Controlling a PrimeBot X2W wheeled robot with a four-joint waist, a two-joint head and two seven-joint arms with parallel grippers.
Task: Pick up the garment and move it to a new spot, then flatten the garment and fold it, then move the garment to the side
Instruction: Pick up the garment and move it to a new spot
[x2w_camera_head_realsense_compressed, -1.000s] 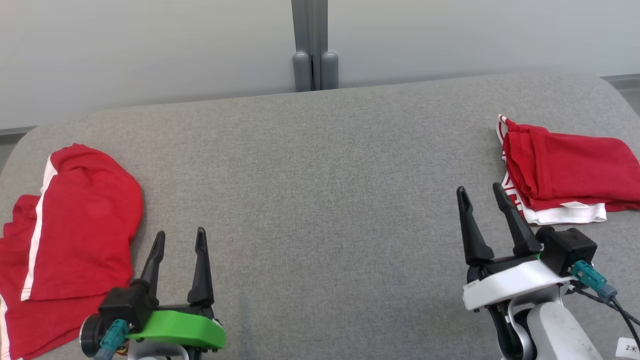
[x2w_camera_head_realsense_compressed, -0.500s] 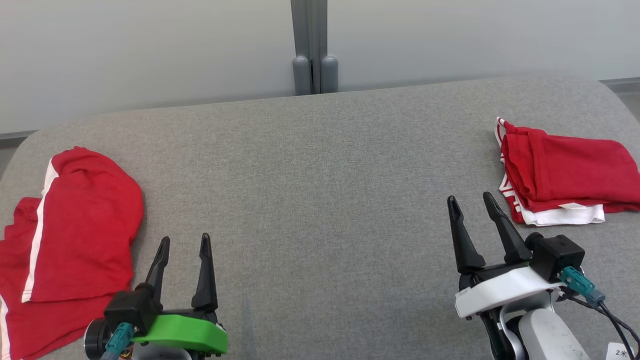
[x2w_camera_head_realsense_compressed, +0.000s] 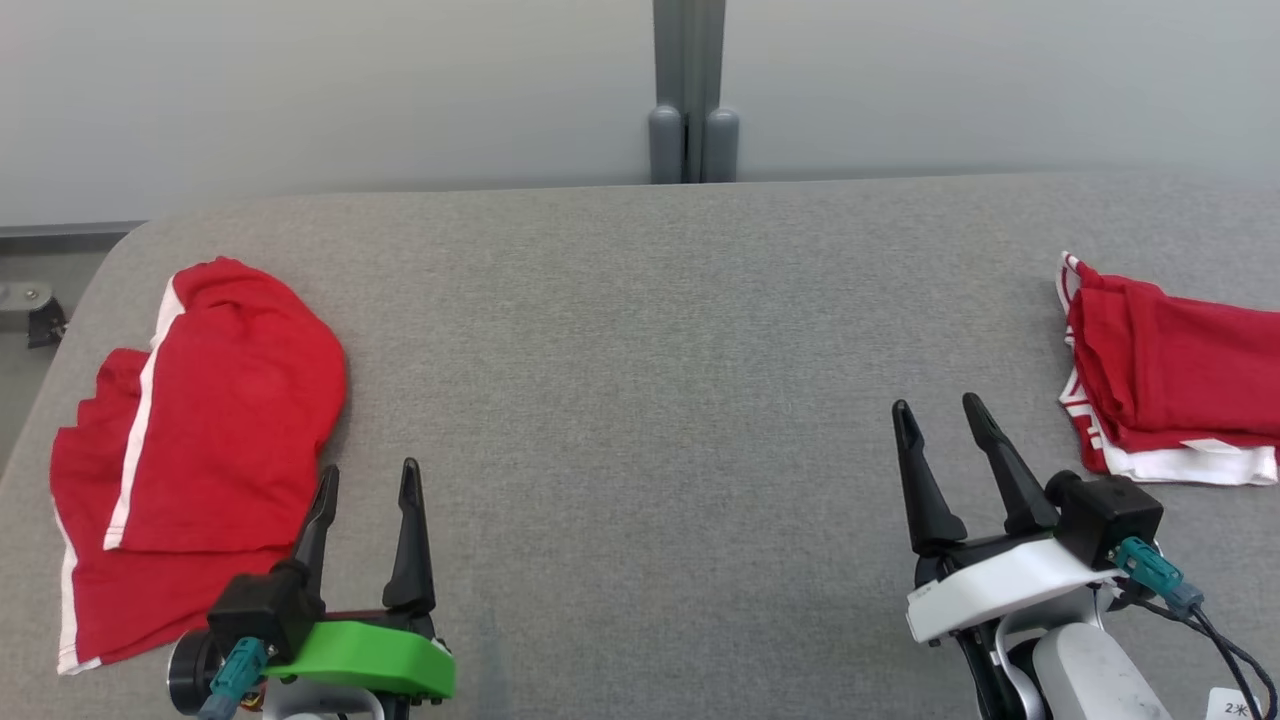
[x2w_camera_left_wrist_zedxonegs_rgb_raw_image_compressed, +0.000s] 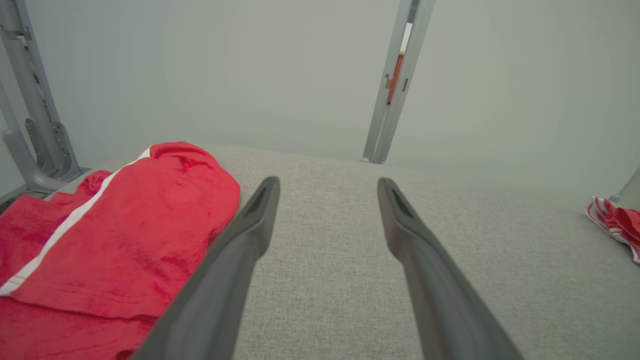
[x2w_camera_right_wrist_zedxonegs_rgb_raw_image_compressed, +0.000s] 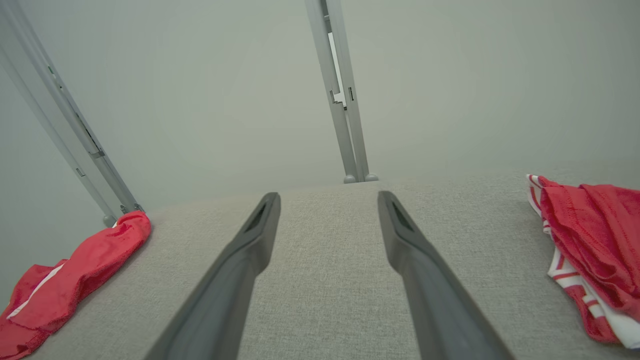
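**Both hands empty, loose red garment lying at frame left**

Head view: the crumpled red garment (x2w_camera_head_realsense_compressed: 220, 400) w/ a white side stripe lies at the left edge of the grey counter (x2w_camera_head_realsense_compressed: 640, 330), one layer flopped over another, not flat. The left hand (x2w_camera_head_realsense_compressed: 368, 468) sits lower left, fingers apart, nothing btwn them. Its outer fingertip is just beside the garment's right hem, maybe overlapping it in this view; contact can't be told. The left wrist view shows the cloth to the left of the fingers, none inside the gap. The hand is prob placed there bc that garment is the next pick.

The right hand (x2w_camera_head_realsense_compressed: 938, 405) is at lower right, fingers likewise spread and empty, near but apart from a folded red-and-white pile (x2w_camera_head_realsense_compressed: 1170, 380) at the right edge. That pile looks like finished work set aside, which leaves the mid counter as room for flattening & folding.

Judgement: the task is at its start for this piece, no grasp yet. The first move needs the left hand shifted left onto the cloth
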